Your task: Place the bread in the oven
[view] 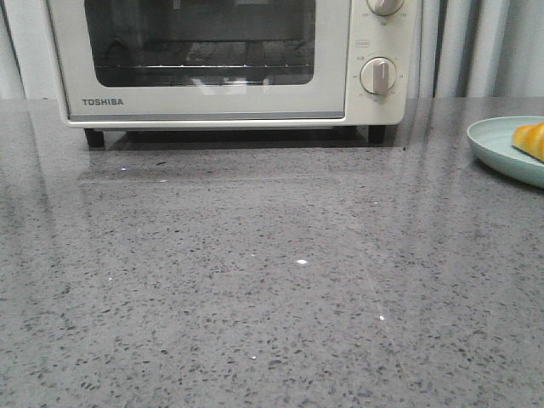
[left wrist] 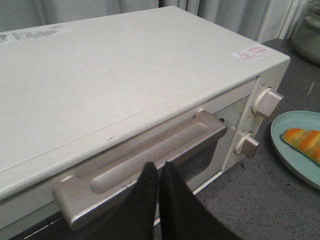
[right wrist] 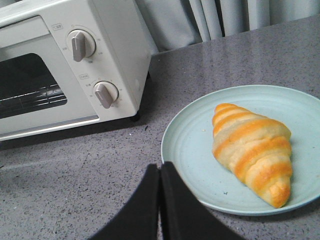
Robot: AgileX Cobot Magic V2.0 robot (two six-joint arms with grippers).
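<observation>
Opening step: cream-white glass-doored oven shut, striped golden bread beside it on plate; both jaws closed, empty; left must part for handle.

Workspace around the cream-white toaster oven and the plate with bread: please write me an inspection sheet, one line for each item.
Surface: grey speckled stone countertop, glossy, with light reflections.
Job's things: cream-white Toshiba toaster oven with its glass door shut, wire rack visible inside; golden-orange striped croissant-like bread lying on a pale green round plate, to the right of the oven.
Clutter: part of a pale lidded jar behind the plate, mostly cut off.
Grippers: left gripper shut, just in front of the oven's grey door handle; right gripper shut, near the plate's edge, holding nothing.
Cables: nothing seen.
Surroundings: grey curtain behind the countertop.
</observation>
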